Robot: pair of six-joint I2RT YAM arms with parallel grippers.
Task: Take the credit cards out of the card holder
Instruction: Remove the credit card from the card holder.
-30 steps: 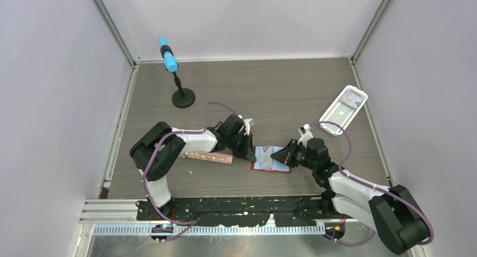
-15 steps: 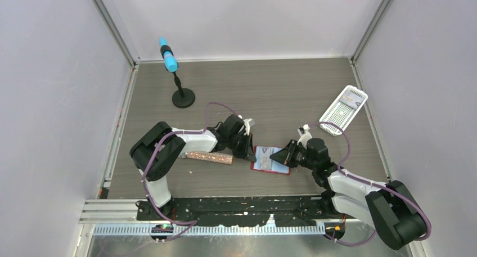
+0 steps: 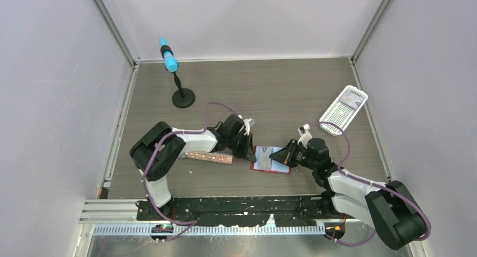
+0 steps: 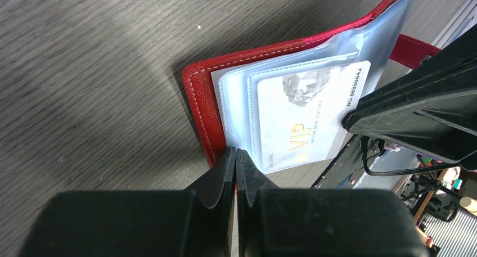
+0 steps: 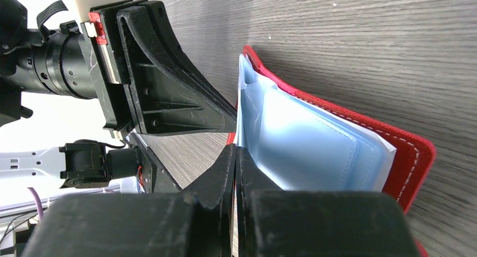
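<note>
The red card holder (image 3: 270,160) lies open on the table between the two arms. In the left wrist view its red cover (image 4: 199,105) holds clear blue pockets, and a white credit card (image 4: 304,122) marked VIP shows in the top pocket. My left gripper (image 4: 236,152) is shut on the cover's near edge, at the holder's left side (image 3: 250,150). My right gripper (image 5: 236,150) is shut, with its tips against the corner of the blue pockets (image 5: 315,150). Nothing shows between its jaws. Its fingers (image 4: 416,111) cover the card's right end.
A glittery pink-brown tube (image 3: 209,157) lies just left of the left gripper. A white perforated basket (image 3: 343,109) sits at the right edge of the table. A blue cylinder on a black stand (image 3: 181,94) stands at the back left.
The right arm's elbow has shifted slightly. The card holder and both grippers stay where they were.
</note>
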